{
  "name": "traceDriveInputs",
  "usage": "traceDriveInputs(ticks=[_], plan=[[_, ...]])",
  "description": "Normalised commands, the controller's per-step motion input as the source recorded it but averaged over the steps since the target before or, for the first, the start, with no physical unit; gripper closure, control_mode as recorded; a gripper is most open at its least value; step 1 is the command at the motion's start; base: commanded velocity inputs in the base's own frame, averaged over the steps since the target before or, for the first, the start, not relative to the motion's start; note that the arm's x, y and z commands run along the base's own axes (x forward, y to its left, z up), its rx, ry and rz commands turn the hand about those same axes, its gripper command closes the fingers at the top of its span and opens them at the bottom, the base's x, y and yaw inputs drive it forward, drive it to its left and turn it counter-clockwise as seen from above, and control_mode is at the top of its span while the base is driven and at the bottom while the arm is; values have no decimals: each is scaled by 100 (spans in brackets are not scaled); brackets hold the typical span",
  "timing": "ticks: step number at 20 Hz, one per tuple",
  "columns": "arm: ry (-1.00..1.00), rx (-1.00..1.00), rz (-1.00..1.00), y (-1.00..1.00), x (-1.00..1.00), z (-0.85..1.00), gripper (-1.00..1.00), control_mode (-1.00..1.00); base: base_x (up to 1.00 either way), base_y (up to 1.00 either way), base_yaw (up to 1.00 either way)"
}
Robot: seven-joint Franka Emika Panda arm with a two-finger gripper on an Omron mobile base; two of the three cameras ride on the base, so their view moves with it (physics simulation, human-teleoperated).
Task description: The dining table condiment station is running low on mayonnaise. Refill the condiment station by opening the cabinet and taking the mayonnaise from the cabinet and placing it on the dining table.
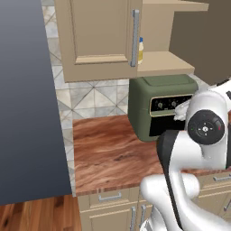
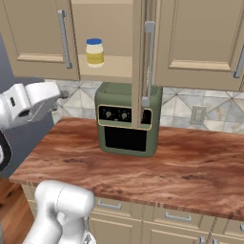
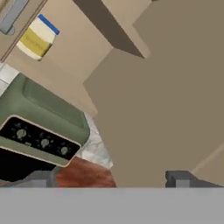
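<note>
1. Right base view had the mayonnaise (image 2: 95, 52) upright on the shelf of the opened cabinet (image 2: 138, 62), at 11 o'clock above the green oven (image 2: 125, 119).
2. You'd judge it light, rigid and smooth; grip the label band below the lid.
3. Your claw (image 3: 109, 180) was empty, fingers spread wide.

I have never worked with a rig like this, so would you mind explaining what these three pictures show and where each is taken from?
All three are rendered images of a simulated kitchen. A white robot arm rides on a driving base. Two pictures come from cameras on that base, behind the arm to its left and right. The third looks along the gripper, whose two dark finger tips stand apart at the bottom with nothing between them. One door of the cabinet is swung open, and the mayonnaise, a blue-lidded jar, stands on its shelf. Below, a green oven sits on a wood counter.
</note>
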Motion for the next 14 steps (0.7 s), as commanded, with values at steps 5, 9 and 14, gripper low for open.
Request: traceDriveInputs(ticks=[5,9,14], plan=[[-36,51,10,27,59,21,-100,-100,0,0,0],[-31,51,10,21,72,21,-100,-100,0,0,0],[-30,42,5,49,59,18,-100,-100,0,0,0]])
